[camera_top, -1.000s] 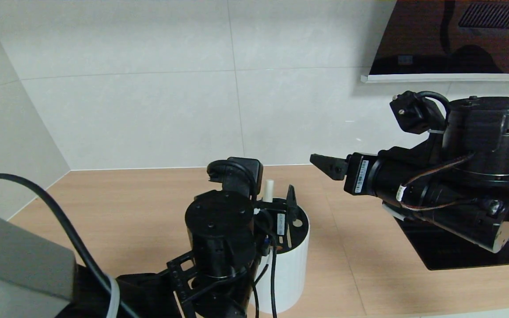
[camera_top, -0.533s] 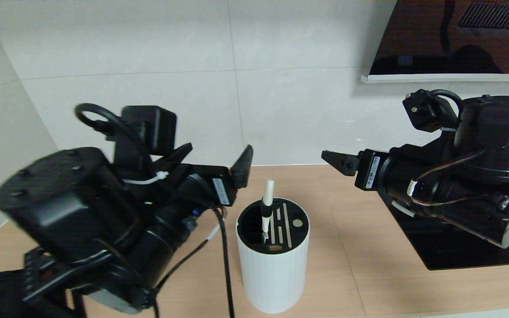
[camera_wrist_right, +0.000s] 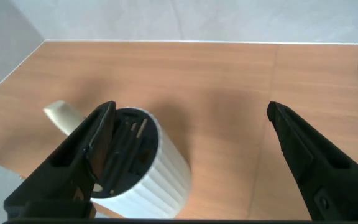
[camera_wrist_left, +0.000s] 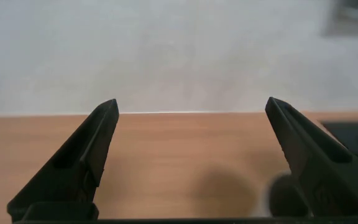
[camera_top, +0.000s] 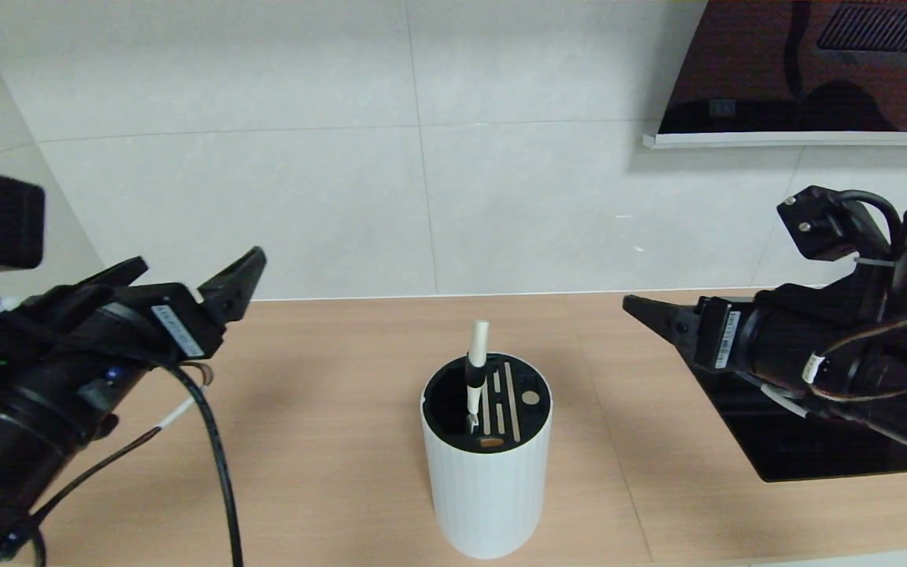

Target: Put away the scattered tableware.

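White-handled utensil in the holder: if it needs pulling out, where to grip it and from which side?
Grip the utensil by its white upper handle, just above the rim of the holder, coming straight down from above. It stands almost upright in the holder's open compartment, and only that slim handle end sticks out. The rest sits inside, walled in. A light pinch across the shaft should probably do.

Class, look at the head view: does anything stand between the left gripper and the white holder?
Nothing visible does. Bare counter lies between the open left gripper and the white holder, where a white-handled utensil stands upright.
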Tool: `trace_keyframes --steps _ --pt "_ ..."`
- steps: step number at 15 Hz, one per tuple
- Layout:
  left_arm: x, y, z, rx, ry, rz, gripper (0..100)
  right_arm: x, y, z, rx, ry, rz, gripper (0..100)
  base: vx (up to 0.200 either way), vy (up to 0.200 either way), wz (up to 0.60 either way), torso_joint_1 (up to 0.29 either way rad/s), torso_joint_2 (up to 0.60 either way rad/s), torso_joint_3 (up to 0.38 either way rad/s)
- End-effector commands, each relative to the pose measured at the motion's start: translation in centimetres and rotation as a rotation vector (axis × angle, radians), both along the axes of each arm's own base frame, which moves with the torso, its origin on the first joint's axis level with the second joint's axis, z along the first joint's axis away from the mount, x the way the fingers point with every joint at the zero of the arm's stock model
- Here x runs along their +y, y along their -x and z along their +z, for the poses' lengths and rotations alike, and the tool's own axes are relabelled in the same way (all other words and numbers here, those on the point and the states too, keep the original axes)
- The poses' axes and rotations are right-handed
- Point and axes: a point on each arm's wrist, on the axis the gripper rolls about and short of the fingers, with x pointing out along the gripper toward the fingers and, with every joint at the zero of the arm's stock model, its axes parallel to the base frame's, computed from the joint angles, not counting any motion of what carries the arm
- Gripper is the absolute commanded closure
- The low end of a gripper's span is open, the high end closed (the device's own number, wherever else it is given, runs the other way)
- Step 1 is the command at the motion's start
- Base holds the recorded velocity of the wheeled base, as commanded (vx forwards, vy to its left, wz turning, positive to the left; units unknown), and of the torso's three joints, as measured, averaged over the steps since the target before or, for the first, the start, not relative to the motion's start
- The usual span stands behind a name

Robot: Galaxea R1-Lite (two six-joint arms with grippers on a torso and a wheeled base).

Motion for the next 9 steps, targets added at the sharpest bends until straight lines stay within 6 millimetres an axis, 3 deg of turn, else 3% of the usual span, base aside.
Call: trace_keyframes --steps 1,2,3,9 --pt "3.5 3.1 -1.3 0.013 0.004 0.111 0 -2.8 2.3 -0.7 -0.010 -0.019 -0.050 0 0.000 0.000 0.00 0.000 0.00 0.000" --pt "3.5 3.1 -1.3 0.013 0.004 0.111 0 -2.8 2.3 -0.7 -0.010 -0.019 -0.050 0 0.000 0.000 0.00 0.000 0.00 0.000" --pt "4.7 5.4 -2.7 0.050 -0.015 0.140 0 -5.3 5.2 -1.7 -0.027 -0.025 -0.079 0 0.000 0.000 0.00 0.000 0.00 0.000" --pt "7.8 14.7 -4.1 0.058 -0.043 0.093 0 -12.0 12.3 -2.5 -0.188 0.010 -0.323 0 0.000 0.000 0.00 0.000 0.00 0.000"
